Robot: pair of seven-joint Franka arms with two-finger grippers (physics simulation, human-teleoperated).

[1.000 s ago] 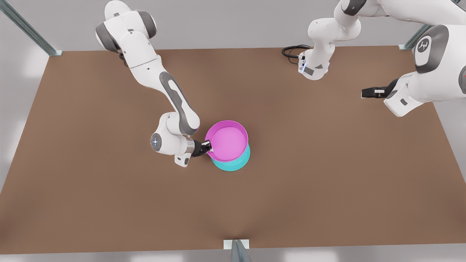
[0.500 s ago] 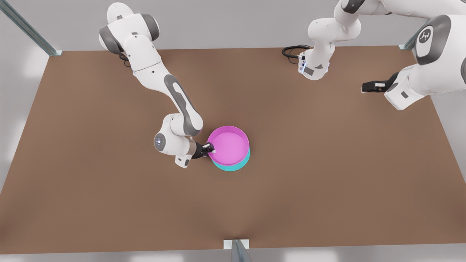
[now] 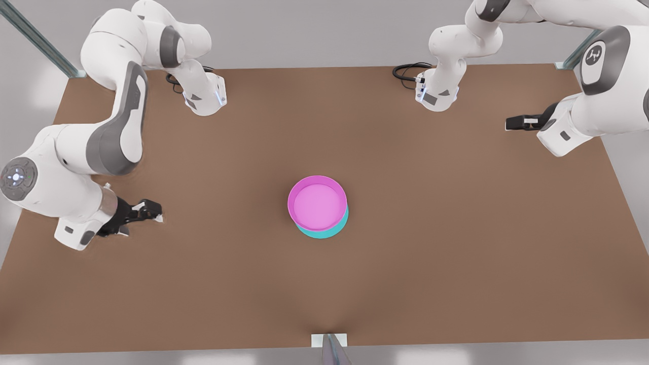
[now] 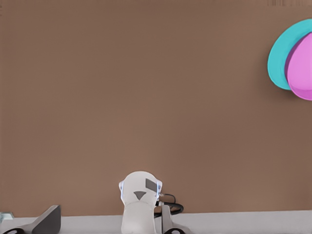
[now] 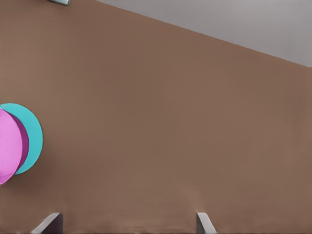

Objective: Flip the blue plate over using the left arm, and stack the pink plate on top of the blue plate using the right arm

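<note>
Right gripper (image 3: 153,213) spread, empty, at front view's left, well apart from pink plate (image 3: 317,203) stacked on blue plate (image 3: 324,232). Left gripper (image 3: 516,123) waiting far right, state untellable. Probably light, stiff, slick: pinch at rim.

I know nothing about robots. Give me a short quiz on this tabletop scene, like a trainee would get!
1. True or false: the round pink plastic plate rests on the round cyan plastic plate.
2. The right arm's end effector, at the front view's left, is: A) open, holding nothing; B) shut on the pink plate; C) touching the cyan plate.
3. Fill in: the left arm's end effector waits near the brown table's ____ edge in the front view.
Key: 1 true; 2 A; 3 right.
</note>
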